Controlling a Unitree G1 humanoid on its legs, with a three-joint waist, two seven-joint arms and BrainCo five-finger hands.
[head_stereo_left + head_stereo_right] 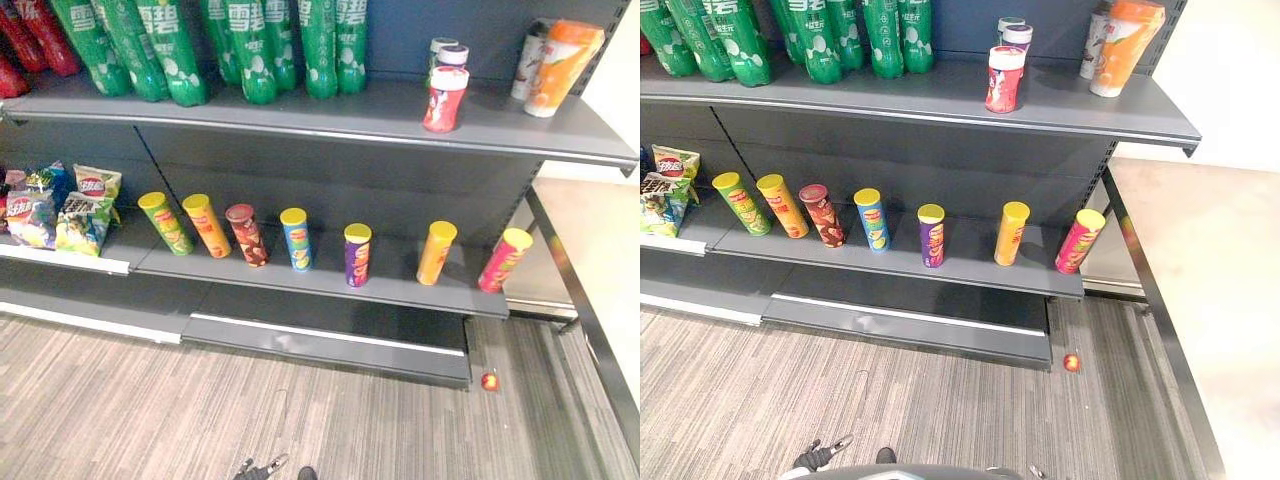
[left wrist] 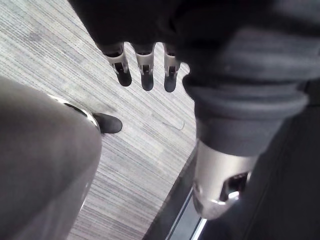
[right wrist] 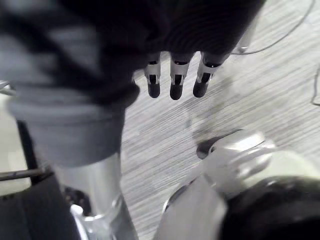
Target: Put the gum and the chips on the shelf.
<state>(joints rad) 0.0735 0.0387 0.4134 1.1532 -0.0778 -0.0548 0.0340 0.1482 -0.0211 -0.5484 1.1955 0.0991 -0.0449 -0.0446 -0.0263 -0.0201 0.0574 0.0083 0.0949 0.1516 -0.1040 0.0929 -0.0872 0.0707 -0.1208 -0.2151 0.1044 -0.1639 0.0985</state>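
Big grey shelf rack [image 1: 330,165] straight ahead, striped grey carpet [image 1: 200,410] in front of it. Up on the top shelf [image 1: 380,105], green bottles [image 1: 255,50] crowd the left half. One level down, on the lower shelf [image 1: 400,285], the chip cans [image 1: 357,255] stand in a spaced row, each apart from the next, with snack bags [image 1: 85,210] bunched at the left end. Far right up top, orange cups [image 1: 560,65]. Just left of them sit the red-and-white gum tubs [image 1: 445,98], upright. Left hand [image 2: 146,75] hangs over the carpet, fingers straight, nothing in it. Right hand [image 3: 176,82] is the same: loose fingers, empty. And there's a tiny red thing [image 1: 490,381] on the carpet by the rack's right foot.
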